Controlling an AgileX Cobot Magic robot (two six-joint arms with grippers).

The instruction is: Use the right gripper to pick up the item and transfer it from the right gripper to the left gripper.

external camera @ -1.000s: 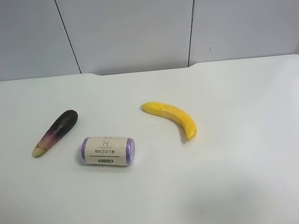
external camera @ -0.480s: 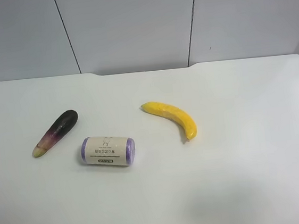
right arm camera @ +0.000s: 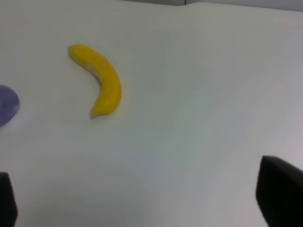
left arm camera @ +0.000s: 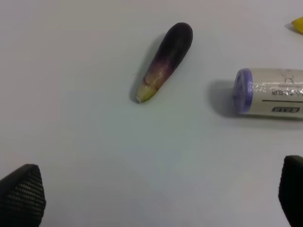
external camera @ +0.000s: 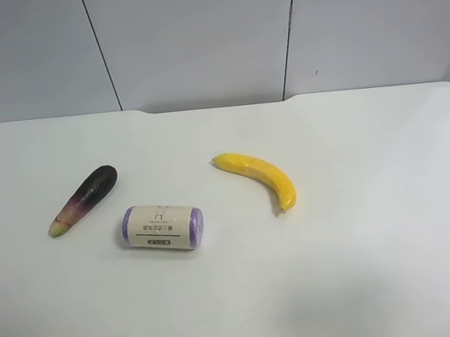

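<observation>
where the high camera looks down, the eggplant (external camera: 83,199) lies on the white tabletop (external camera: 361,235), just beside a labelled roll (external camera: 163,227), with a banana (external camera: 260,178) well apart from it; no arm shows. from the right wrist, the right gripper (right arm camera: 142,203) has its fingers (right arm camera: 279,196) spread wide and empty, banana beyond. from the left wrist, the left gripper (left arm camera: 156,198) has its fingers (left arm camera: 22,193) likewise released, eggplant and roll lying ahead of them.

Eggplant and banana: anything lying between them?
Yes. In the exterior high view the paper-labelled roll lies between the eggplant and the banana, set nearer the camera than both and touching neither.
</observation>
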